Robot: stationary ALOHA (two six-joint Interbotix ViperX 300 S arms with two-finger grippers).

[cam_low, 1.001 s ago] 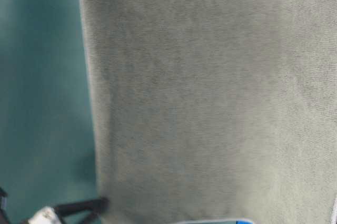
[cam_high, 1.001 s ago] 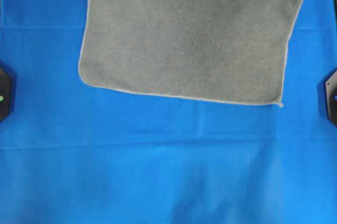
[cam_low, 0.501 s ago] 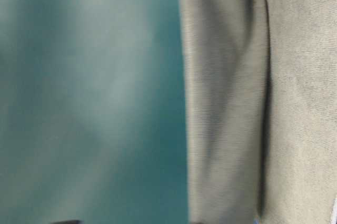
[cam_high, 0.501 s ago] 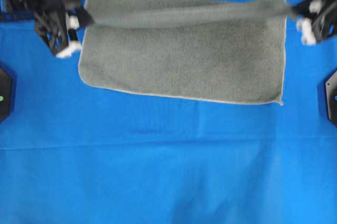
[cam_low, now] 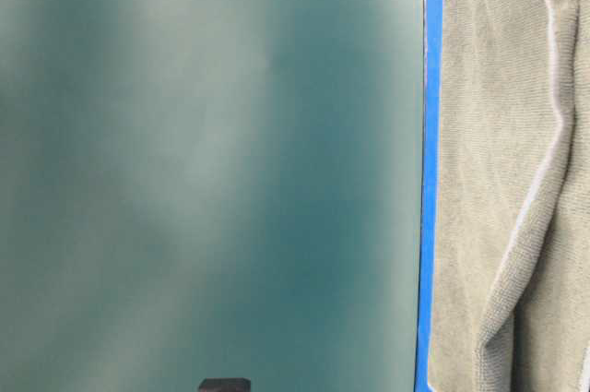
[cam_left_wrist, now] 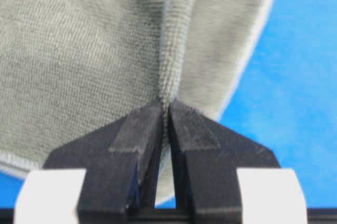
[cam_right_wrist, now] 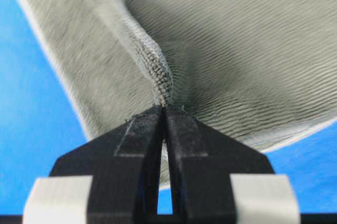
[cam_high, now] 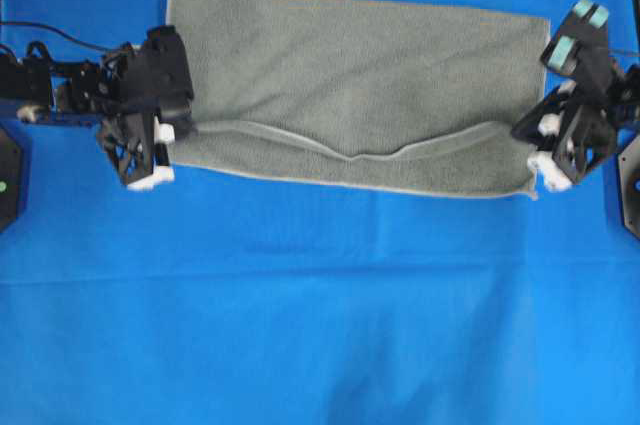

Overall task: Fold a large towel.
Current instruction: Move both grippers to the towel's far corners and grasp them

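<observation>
Towel (cam_high: 360,75) cloth is lying spread on the blue sheet (cam_high: 320,305), its long axis running straight from one gripper across to the other, with a folded-over upper layer draped on the lower one. The left gripper (cam_high: 172,131) is pinching one end of that upper layer's hem, its jaws pressed together on a ridge of terry, as the left wrist view shows; the right gripper (cam_high: 528,137) is clamping the opposite end in the same way. Between the two grips the carried hem (cam_high: 360,153) is sagging in a shallow wave, dipping toward the towel's near edge at the middle and stopping just short of it.

From each gripper, the lower layer's free edge is lying just beyond the fingertips on the near side, a narrow strip of it showing uncovered. Both arms are standing about equally close to that edge, so neither is better placed. By my reading, the first fold is nearly laid, and the coming move is turning on bringing both held corners down onto the matching corners below, evenly.
</observation>
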